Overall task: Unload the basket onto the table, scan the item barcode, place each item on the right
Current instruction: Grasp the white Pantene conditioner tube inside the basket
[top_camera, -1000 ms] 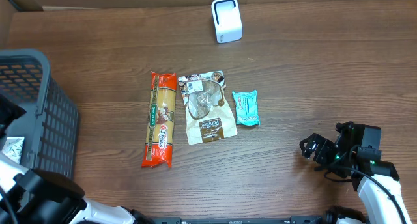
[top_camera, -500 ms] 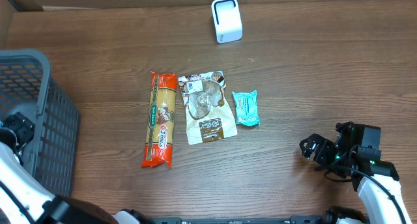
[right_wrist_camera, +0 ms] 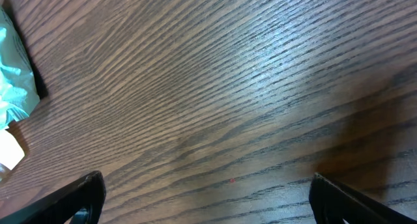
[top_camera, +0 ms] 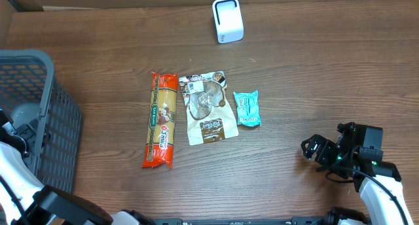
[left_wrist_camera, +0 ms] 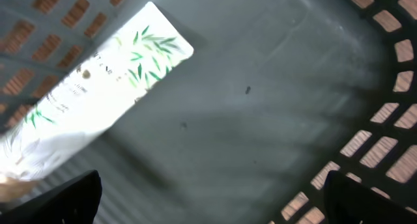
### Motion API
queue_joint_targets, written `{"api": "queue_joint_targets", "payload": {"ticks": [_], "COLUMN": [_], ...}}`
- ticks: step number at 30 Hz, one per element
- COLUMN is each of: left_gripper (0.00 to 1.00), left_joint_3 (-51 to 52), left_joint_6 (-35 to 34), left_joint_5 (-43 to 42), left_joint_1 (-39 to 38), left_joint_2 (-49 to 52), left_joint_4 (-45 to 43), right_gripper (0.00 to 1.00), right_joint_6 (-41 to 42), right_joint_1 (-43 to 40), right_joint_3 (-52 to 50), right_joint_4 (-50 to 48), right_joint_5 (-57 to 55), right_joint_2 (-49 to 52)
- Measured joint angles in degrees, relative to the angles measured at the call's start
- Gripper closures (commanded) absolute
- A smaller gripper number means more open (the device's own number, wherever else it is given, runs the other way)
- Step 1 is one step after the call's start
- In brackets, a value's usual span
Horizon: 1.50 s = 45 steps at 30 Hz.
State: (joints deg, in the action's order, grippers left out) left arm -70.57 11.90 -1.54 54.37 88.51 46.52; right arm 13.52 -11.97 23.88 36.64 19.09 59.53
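The left gripper [left_wrist_camera: 210, 191] hangs inside the grey basket [top_camera: 62, 127] at the table's [top_camera: 294, 74] left edge, its fingers spread wide to both lower corners of the wrist view with nothing between them. Below it lies a white packet with green leaf print [left_wrist_camera: 98, 87], flat on the basket floor and slanted towards the upper left wall. The rest of the floor is bare, and the lattice wall curves round on the right.

The right gripper [top_camera: 311, 150] sits low over the wood near the front right corner, jaws also spread apart and empty. Its wrist camera sees plain table grain, with only the edge of the teal packet [top_camera: 247, 108] and a white corner of the pouch at the far left of its view.

Three items lie side by side in the middle of the table. The long red pasta bag [top_camera: 160, 129] is on the left and the brown pouch [top_camera: 206, 107] just beside it. The teal packet is to the right, close to the pouch but not clearly touching it.

The white scanner [top_camera: 227, 19] stands upright near the far edge, well apart from the row. Open wood runs between the items and the basket, between the items and the right gripper, and along the whole far right side
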Motion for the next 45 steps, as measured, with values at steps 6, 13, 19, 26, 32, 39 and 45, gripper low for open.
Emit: {"api": "queue_joint_targets", "payload": {"ticks": [6, 13, 19, 26, 32, 39, 45], "left_gripper": [0.00, 0.00, 0.00, 0.00, 0.00, 0.00, 0.00], "left_joint_3": [0.13, 0.15, 0.15, 0.15, 0.15, 0.15, 0.15], "left_joint_6": [4.02, 15.37, 23.43, 26.29, 27.10, 28.59, 30.38], "left_joint_5": [0.11, 0.31, 2.51, 5.70, 5.88, 5.86, 5.86], "left_joint_1": [0.00, 0.00, 0.00, 0.94, 5.40, 7.19, 7.19], "left_joint_2": [4.13, 8.39, 8.41, 8.44, 8.41, 8.44, 8.70], "left_joint_4": [-8.33, -8.24, -9.07, -9.55, -9.55, -9.55, -9.57], "right_gripper": [0.00, 0.00, 0.00, 0.00, 0.00, 0.00, 0.00], "right_joint_6": [-0.02, -0.02, -0.02, 0.00, -0.02, 0.00, -0.02], "right_joint_1": [0.00, 0.00, 0.00, 0.00, 0.00, 0.00, 0.02], "right_joint_3": [0.00, 0.00, 0.00, 0.00, 0.00, 0.00, 0.00], "right_joint_4": [0.00, -0.04, 0.00, 0.00, -0.02, 0.00, 0.02], "right_joint_5": [-0.02, -0.02, 0.00, -0.02, 0.00, -0.02, 0.00], "right_joint_2": [0.00, 0.00, 0.00, 0.00, 0.00, 0.00, 0.00]}}
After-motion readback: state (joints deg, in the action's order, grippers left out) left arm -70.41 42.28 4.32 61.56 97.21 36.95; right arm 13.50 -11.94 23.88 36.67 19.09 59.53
